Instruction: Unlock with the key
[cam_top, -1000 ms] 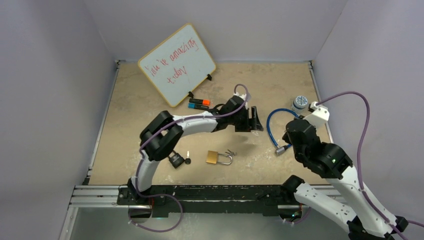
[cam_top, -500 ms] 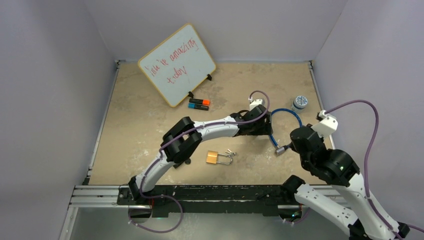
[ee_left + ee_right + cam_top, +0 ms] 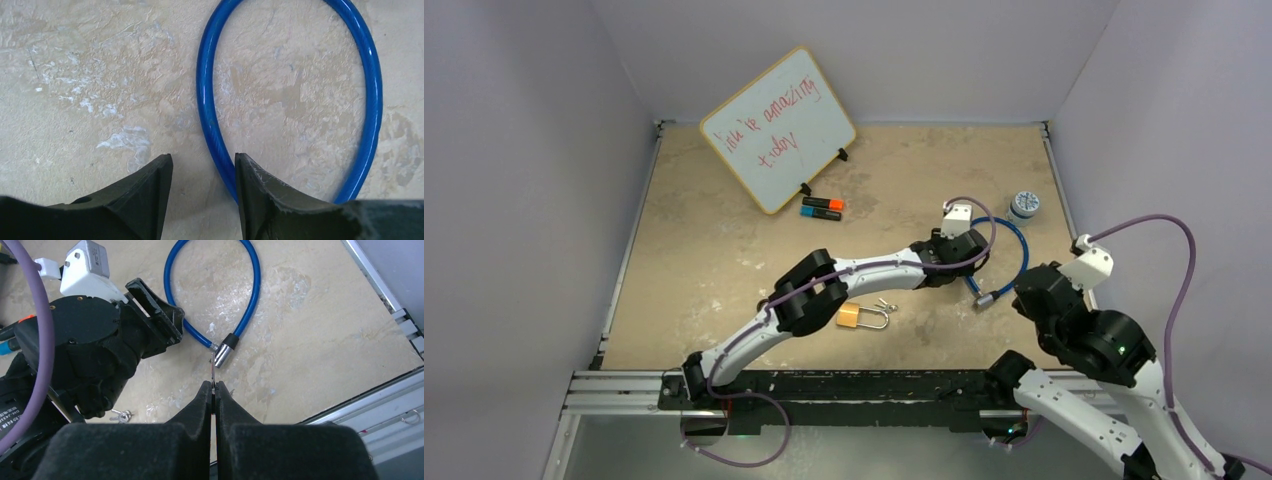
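A brass padlock (image 3: 849, 316) with a loose bunch of keys lies near the front of the mottled beige tabletop (image 3: 704, 250). Right of it, the left hand (image 3: 202, 160) hangs low with its fingers apart at the left strand of the blue cable lock (image 3: 207, 100), which runs just beside one fingertip. Farther right, the right hand (image 3: 214, 385) is clamped on a small metal key (image 3: 213, 371), its tip held well above the table, clear of the cable's silver-and-black lock head (image 3: 226, 351).
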Controlling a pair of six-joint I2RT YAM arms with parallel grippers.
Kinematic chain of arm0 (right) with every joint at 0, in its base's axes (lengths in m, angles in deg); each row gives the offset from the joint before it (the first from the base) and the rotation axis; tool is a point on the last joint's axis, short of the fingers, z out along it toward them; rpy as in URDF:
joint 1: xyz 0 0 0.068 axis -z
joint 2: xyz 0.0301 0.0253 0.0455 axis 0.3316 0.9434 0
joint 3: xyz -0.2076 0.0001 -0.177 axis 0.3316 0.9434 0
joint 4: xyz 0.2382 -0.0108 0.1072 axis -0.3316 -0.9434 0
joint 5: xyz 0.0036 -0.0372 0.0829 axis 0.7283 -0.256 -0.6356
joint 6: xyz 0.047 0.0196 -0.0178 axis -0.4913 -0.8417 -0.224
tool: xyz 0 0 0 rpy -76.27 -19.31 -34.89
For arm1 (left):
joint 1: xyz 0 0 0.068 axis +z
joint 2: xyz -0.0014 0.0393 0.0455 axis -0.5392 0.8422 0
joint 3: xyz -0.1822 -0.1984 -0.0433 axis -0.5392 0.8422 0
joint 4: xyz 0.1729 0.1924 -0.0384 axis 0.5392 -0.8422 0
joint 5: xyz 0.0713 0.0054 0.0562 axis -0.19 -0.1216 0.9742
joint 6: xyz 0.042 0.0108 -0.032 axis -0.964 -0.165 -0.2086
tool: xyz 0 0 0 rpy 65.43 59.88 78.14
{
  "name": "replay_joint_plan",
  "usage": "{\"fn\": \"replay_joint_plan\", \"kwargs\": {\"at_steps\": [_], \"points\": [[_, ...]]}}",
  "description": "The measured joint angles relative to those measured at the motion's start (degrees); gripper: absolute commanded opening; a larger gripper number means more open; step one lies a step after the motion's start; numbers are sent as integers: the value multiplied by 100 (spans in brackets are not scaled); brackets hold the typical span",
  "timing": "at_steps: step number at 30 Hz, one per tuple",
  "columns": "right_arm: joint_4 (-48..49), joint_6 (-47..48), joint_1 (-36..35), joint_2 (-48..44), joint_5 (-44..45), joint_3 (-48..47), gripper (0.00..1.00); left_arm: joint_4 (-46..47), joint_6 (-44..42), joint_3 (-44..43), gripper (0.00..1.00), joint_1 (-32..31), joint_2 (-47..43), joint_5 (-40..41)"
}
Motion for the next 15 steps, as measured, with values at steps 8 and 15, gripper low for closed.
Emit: {"fn": "replay_joint_plan", "kwargs": {"at_steps": [8,15], "points": [[-208,-129,0,-105,-7,-33,0,111,-562,-223,20,-26,219,267],[-94,-52,0,-103,-153,-42,0,343,-363,254,0,299,-46,-151]]}}
